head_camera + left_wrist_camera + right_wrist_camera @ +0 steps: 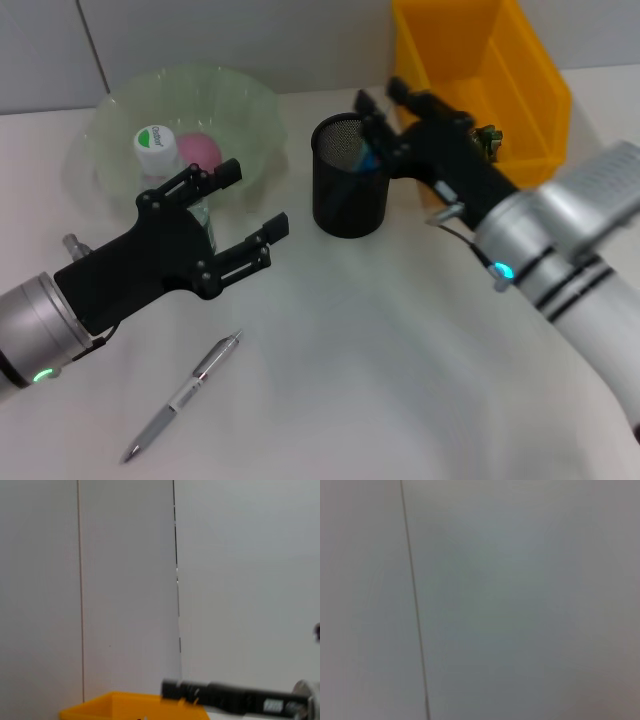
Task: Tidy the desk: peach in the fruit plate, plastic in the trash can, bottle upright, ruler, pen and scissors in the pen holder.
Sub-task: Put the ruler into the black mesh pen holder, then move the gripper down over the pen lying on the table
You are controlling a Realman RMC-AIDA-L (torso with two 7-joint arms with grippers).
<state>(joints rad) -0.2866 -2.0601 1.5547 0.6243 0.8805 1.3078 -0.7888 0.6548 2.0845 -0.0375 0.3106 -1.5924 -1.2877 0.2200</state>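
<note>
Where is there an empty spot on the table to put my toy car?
Bare cloth lies in front of the pen holder, between the pen and the right arm. It is crowded near the fruit plate, where the left tool hangs by the bottle.

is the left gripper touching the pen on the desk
Apart. The head view shows the left gripper open, with bare white table between its fingers and the pen.

Left gripper [248, 210] hung open just right of the upright bottle [170, 170]. Right gripper [378, 115] reached over the pen holder [349, 190]. Pen [182, 396] lay near, on the table [400, 380].
</note>
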